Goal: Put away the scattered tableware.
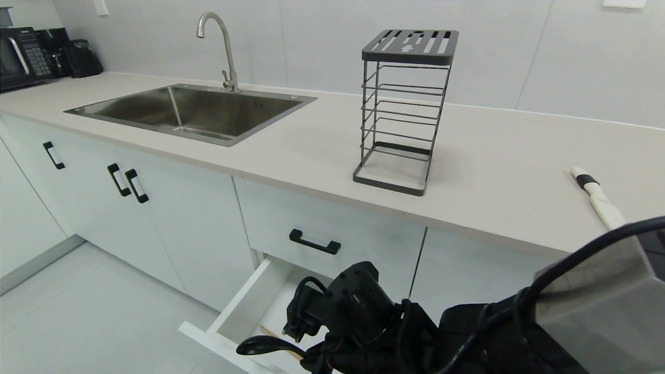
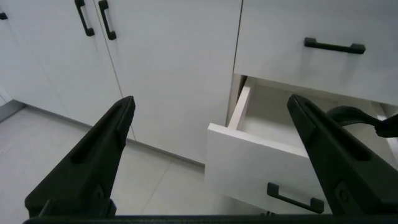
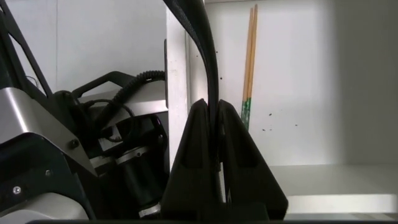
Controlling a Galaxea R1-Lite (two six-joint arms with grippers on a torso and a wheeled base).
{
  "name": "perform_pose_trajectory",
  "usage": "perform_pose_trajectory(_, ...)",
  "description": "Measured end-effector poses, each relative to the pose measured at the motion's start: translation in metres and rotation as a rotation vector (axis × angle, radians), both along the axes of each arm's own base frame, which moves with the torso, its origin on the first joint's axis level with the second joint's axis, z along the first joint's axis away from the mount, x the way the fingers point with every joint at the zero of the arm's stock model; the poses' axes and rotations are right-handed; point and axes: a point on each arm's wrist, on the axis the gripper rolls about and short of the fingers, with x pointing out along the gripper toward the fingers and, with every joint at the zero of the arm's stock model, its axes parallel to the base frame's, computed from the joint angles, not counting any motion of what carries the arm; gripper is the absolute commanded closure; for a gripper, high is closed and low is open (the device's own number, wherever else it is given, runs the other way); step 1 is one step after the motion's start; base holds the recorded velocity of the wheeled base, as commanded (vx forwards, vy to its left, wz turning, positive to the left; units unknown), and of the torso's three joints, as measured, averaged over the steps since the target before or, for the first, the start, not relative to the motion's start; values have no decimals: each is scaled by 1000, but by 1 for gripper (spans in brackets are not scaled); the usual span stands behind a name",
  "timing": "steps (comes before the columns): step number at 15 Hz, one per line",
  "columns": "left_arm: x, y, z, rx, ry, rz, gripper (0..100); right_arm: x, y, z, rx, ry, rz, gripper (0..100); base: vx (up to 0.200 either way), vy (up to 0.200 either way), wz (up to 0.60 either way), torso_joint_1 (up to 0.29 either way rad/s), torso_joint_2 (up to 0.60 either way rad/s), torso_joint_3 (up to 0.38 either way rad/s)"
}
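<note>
At the far left of the counter (image 1: 322,150) a black microwave (image 1: 18,57) stands against the wall, with dark appliances just beside it. Next comes the steel sink (image 1: 192,111), its curved tap (image 1: 221,47) rising at the back rim. Further right a dark wire rack (image 1: 402,111) stands upright on the counter, its top plate slotted. Near the right end a white utensil (image 1: 597,197) with a black band lies flat close to the counter's front edge; its near end is hidden behind the robot's arm.

Below the counter, white cupboard doors (image 1: 156,208) with black handles sit to the left of a closed drawer front. Under that front, the lower drawer (image 1: 244,298) is pulled open.

The left claw (image 2: 211,102) is released, its two fingers spread wide, low in front of the cupboards and near the open drawer's front panel (image 2: 261,162).

The right claw (image 3: 214,109) is clenched on the thin handle of a black spoon (image 1: 260,344), holding it above the open drawer. A pair of wooden chopsticks (image 3: 250,62) lies side by side on the drawer's white floor (image 3: 298,87), just beside the spoon's handle as seen from the right wrist.
</note>
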Motion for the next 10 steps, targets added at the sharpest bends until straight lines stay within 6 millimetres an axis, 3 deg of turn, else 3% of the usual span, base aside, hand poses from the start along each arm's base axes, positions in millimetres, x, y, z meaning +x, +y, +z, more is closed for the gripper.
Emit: perform_pose_trajectory(10,0,0,0,0,0,0,0,16,6,-10,-27,-38,-66,100,0,0,0,-53,92,36)
